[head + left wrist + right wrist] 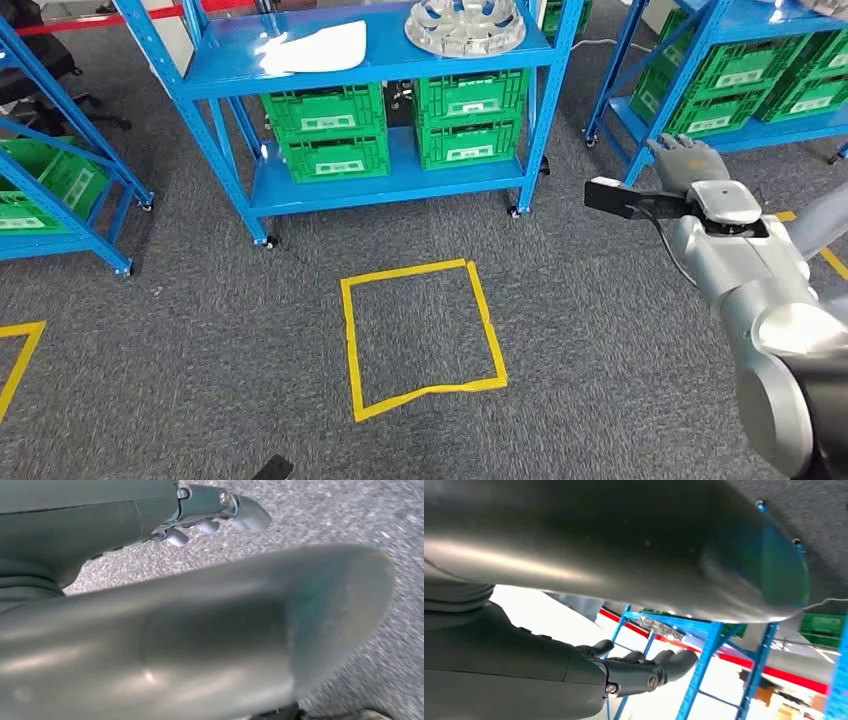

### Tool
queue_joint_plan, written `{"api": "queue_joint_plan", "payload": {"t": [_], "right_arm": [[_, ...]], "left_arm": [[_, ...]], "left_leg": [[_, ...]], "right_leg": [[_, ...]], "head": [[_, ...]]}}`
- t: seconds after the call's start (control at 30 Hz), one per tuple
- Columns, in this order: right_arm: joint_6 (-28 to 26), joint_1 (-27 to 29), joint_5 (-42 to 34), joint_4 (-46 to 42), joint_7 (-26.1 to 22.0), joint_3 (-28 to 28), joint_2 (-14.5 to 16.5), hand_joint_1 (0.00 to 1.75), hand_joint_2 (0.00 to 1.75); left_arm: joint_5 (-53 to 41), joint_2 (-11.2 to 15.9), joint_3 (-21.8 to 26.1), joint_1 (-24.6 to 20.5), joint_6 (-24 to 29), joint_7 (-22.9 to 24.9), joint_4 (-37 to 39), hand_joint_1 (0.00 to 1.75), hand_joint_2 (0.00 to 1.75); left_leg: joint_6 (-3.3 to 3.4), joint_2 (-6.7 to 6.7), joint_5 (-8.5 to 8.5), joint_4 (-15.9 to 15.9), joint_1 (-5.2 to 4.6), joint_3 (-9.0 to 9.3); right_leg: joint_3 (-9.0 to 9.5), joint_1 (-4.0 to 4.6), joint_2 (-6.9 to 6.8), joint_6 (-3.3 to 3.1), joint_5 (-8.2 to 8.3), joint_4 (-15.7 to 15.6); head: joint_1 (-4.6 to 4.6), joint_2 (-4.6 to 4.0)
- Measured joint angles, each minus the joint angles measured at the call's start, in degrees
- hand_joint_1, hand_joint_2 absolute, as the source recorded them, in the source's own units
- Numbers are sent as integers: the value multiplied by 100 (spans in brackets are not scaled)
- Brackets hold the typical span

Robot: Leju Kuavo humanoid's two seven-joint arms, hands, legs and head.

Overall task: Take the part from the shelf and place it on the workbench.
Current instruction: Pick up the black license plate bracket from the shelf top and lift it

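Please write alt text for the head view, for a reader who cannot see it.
A round metal part sits on the top of a blue shelf holding green crates. The robot's right hand, empty, is raised at the right. Yellow tape marks a square on grey carpet.

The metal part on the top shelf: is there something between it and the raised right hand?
Nothing visible blocks the way. The round metal part lies uncovered on the blue top shelf, beside a white sheet. The right hand is raised off to the right, apart from the shelf, with bare carpet and air between them.
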Motion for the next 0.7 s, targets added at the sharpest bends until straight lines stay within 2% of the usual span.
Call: {"api": "queue_joint_plan", "payload": {"t": [0.07, 0.1, 0.13, 0.17, 0.2, 0.23, 0.27, 0.3, 0.33, 0.37, 0.4, 0.43, 0.47, 0.5, 0.53, 0.57, 0.6, 0.63, 0.67, 0.7], "right_arm": [[-4, 4, -2, -1, -1, 10, 8, 0, 0], [-8, 15, -3, -2, -2, 22, 17, 0, 0], [-10, 35, -4, -2, -2, 33, 30, 0, 0], [-10, 56, -5, -2, -1, 43, 42, 0, 0], [-11, 71, -8, -2, 2, 49, 51, 0, 0], [-13, 79, -11, -2, 4, 52, 60, 0, 0], [-15, 83, -17, -2, 9, 56, 67, 0, 0], [-17, 99, -27, 1, 13, 62, 77, 0, 0], [-25, 118, -40, 14, 16, 74, 87, 0, 0], [-26, 134, -57, 27, 21, 91, 100, 0, 0], [-31, 155, -74, 25, 24, 108, 111, 0, 0], [-45, 151, -90, 10, 28, 121, 118, 0, 0], [-59, 126, -105, -19, 32, 127, 121, 0, 0], [-83, 95, -120, -53, 33, 128, 115, 0, 0], [-106, 57, -131, -73, 32, 131, 111, 0, 0], [-120, 32, -141, -84, 30, 133, 105, 0, 0], [-127, 37, -148, -88, 27, 137, 97, 0, 0], [-128, 57, -154, -88, 25, 139, 93, 0, 0], [-126, 81, -166, -88, 22, 140, 88, 0, 0], [-125, 104, -179, -87, 15, 142, 86, 0, 0]], "left_arm": [[0, -3, 0, 1, 0, -1, 3, 0, 0], [0, -5, 0, 9, 0, -2, 5, 0, 0], [0, -6, 0, 25, 0, 1, 10, 0, 0], [0, -5, 0, 44, 0, 4, 14, 0, 0], [0, -4, 0, 62, 0, 8, 19, 0, 0], [0, -5, 0, 75, 0, 10, 25, 0, 0], [0, -6, 0, 86, 1, 11, 30, 0, 0], [-1, -6, 0, 105, 1, 11, 37, 0, 0], [-5, -3, 0, 128, 2, 11, 51, 0, 0], [-11, 2, 0, 148, 2, 13, 63, 0, 0], [-22, 6, 0, 164, 2, 14, 69, 0, 0], [-33, 10, 0, 159, 2, 12, 65, 0, 0], [-43, 12, 0, 131, 1, 9, 52, 0, 0], [-50, 14, 0, 100, 1, 4, 37, 0, 0], [-54, 20, 0, 66, 2, 2, 27, 0, 0], [-55, 27, 0, 37, 2, 0, 22, 0, 0], [-56, 33, 0, 25, 1, -1, 20, 0, 0], [-57, 37, 0, 18, 1, -1, 20, 0, 0], [-57, 36, 0, 24, -1, -4, 22, 0, 0], [-57, 31, 0, 40, -2, -4, 26, 0, 0]], "left_leg": [[3, -70, 34, 439, 2, -312], [9, -127, -20, 812, 0, -609], [22, -157, -213, 1064, -8, -884], [37, -170, -483, 1184, -17, -1115], [57, -177, -743, 1167, -28, -1295], [78, -182, -886, 1031, -35, -1425], [104, -189, -813, 784, -43, -1513], [143, -207, -398, 433, -55, -1570], [181, -244, 234, 68, -77, -1607], [209, -272, 767, -198, -102, -1605], [236, -291, 1147, -358, -135, -1579], [260, -292, 1226, -402, -164, -1530], [289, -271, 1104, -393, -180, -1439], [323, -259, 1022, -426, -181, -1328], [352, -252, 937, -476, -166, -1197], [369, -250, 853, -526, -143, -1042], [376, -251, 748, -579, -117, -878], [378, -254, 634, -625, -96, -708], [370, -260, 512, -665, -77, -524], [356, -270, 383, -704, -59, -330]], "right_leg": [[106, 5, 24, -24, -80, -27], [224, 10, 49, -45, -165, -53], [356, 16, 83, -58, -256, -82], [501, 23, 115, -67, -355, -107], [659, 32, 144, -74, -464, -127], [825, 42, 169, -76, -580, -141], [1001, 53, 188, -74, -706, -152], [1157, 60, 203, -70, -839, -170], [1313, 67, 229, -54, -972, -172], [1432, 65, 264, -29, -1096, -193], [1548, 49, 299, 2, -1185, -226], [1633, 35, 330, 44, -1203, -212], [1637, 18, 346, 86, -1140, -125], [1542, 7, 322, 118, -985, 131], [1320, 8, 275, 149, -797, 525], [1023, 9, 219, 175, -666, 967], [688, 6, 161, 200, -659, 1364], [375, 3, 125, 223, -804, 1613], [89, -1, 108, 239, -1053, 1711], [-152, -4, 98, 248, -1310, 1673]], "head": [[-13, 0], [-21, 0], [-35, 0], [-43, 0], [-49, 0], [-56, 0], [-58, 0], [-61, 0], [-56, 0], [-51, 0], [-52, 0], [-51, 0], [-70, 0], [-80, 0], [-87, 0], [-93, 0], [-85, 0], [-78, 0], [-67, 0], [-57, 0]]}}
